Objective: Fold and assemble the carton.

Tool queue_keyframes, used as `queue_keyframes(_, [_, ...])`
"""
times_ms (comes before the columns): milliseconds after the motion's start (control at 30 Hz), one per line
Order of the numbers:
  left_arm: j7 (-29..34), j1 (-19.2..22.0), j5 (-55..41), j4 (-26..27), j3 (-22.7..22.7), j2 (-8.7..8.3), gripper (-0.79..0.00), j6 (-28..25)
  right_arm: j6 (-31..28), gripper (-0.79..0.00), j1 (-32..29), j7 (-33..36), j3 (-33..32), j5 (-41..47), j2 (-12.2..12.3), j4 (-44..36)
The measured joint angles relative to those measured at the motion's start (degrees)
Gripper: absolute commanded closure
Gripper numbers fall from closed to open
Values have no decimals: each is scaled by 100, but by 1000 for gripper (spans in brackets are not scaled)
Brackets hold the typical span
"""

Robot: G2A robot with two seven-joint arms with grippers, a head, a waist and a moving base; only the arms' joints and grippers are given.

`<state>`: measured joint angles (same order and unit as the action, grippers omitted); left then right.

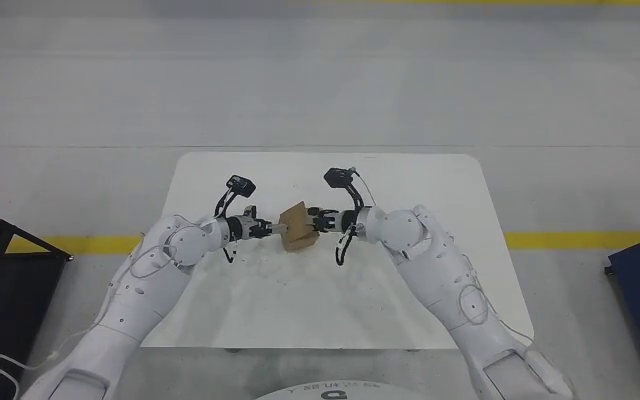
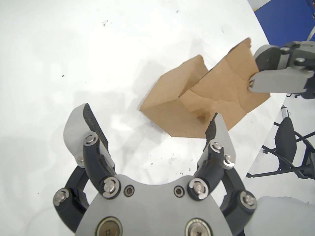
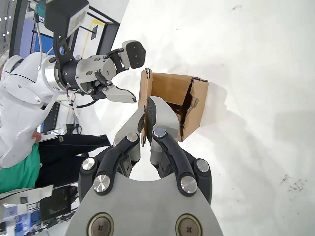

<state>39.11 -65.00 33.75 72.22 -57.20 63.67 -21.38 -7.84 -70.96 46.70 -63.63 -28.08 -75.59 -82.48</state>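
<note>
The half-formed carton [image 1: 297, 227] is being clamped by the right gripper [image 3: 147, 109]; jaws of the left gripper [image 2: 151, 111] are being held apart.

White arms [image 1: 150, 272], grey black-padded fingers [image 2: 222, 133]

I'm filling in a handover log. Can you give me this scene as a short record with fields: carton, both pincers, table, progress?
carton: brown, partly folded, flaps still loose, mid-table
right pincer: shut on a carton flap
left pincer: open, close beside the carton; contact unclear
table: white, lightly scuffed
progress: carton not yet assembled
</note>
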Motion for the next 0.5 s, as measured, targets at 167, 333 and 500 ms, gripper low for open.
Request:
queue_keyframes(167, [-37,9,39,-53,16,8,-785,26,62,-785,-391,-642,-164,-414,71,-297])
queue_keyframes(333, [-77,-15,12,-84,-44,-3,-785,1,417,-785,-654,-898,-261,-828,122,-559])
queue_keyframes(500, [-143,-70,-60,-33,-202,-39,-785,-31,1099,-785,-502,-767,-58,-1058,88,-422])
